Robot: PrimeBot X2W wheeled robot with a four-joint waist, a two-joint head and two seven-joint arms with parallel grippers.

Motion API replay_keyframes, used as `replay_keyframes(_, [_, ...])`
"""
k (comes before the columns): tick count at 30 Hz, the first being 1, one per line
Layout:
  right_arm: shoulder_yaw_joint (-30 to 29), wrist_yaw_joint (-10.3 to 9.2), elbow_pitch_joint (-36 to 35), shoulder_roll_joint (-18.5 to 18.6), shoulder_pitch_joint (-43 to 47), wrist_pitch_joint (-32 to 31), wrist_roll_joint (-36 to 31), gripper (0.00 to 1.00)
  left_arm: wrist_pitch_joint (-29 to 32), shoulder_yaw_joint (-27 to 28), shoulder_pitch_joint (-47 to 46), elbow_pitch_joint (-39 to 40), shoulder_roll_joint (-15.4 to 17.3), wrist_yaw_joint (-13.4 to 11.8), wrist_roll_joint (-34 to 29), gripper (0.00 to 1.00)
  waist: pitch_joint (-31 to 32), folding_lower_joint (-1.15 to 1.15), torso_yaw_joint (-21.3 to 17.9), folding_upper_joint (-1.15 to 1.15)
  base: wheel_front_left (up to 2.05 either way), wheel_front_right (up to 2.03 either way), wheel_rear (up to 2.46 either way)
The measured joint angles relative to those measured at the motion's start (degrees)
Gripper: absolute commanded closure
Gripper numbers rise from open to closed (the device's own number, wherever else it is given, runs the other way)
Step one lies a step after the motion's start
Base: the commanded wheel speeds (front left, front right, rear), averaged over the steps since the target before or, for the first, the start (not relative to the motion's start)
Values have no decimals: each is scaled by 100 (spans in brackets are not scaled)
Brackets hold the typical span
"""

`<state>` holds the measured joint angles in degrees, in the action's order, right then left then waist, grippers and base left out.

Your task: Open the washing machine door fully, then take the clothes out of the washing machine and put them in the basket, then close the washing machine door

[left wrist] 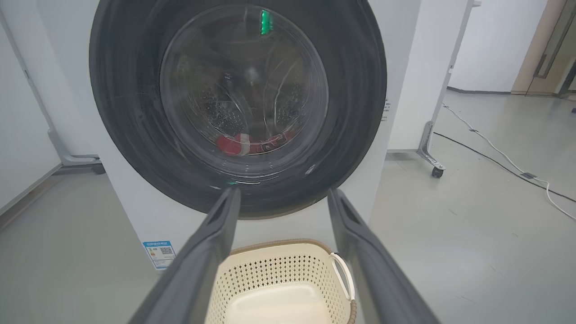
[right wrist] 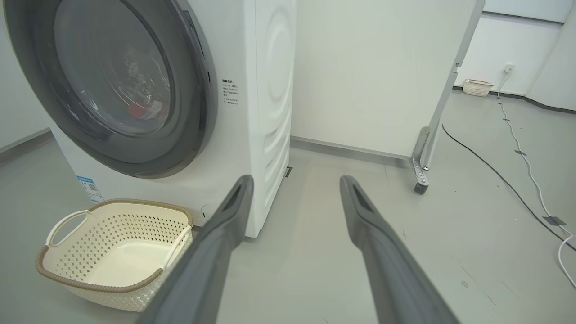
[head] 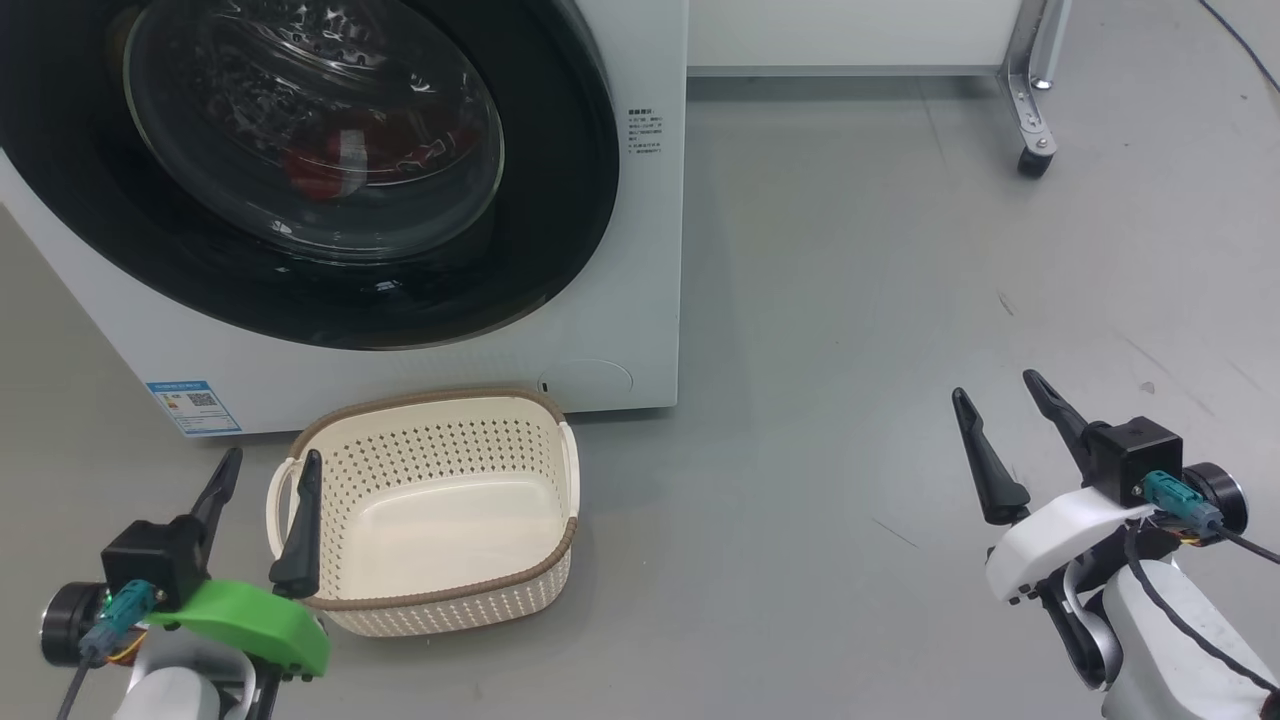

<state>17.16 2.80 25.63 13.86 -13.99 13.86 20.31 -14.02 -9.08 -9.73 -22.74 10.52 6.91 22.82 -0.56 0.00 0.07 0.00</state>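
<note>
Washing machine [head: 640, 300]: white front-loader on a grey floor [head: 850, 330], with a blue sticker [head: 193, 406] at the lower corner of its front.

Door [head: 560, 200]: round, with a glossy black rim and a clear glass bowl, lying shut against the machine's front.

Clothes [head: 340, 160]: red fabric with white patches, low inside the machine's drum, seen through the door glass.

Basket [head: 430, 398]: cream and perforated with a brown rim, on the floor just in front of the machine, below the door.

Left tool [head: 274, 455]: fingers spread wide and gripping nothing, in front of the machine, beside the basket's near handle.

Right tool [head: 995, 384]: fingers spread wide and gripping nothing, well apart from the machine, over floor off its right side.

Wheeled frame leg [head: 1030, 110]: past the machine's right side.
</note>
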Motion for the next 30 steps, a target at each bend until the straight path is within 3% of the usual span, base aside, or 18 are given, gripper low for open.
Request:
replay_keyframes(13, [-268, -143, 166, -78, -90, 58, -44, 0, -36, 330, -7, -87, -87, 3, -275, 0, 12, 0, 24, 0, 0, 0, 0])
replay_keyframes(30, [-544, -152, 625, -253, -74, 57, 298, 0, -41, 609, 0, -378, -261, 3, -326, 0, 9, 0, 26, 0, 0, 0, 0])
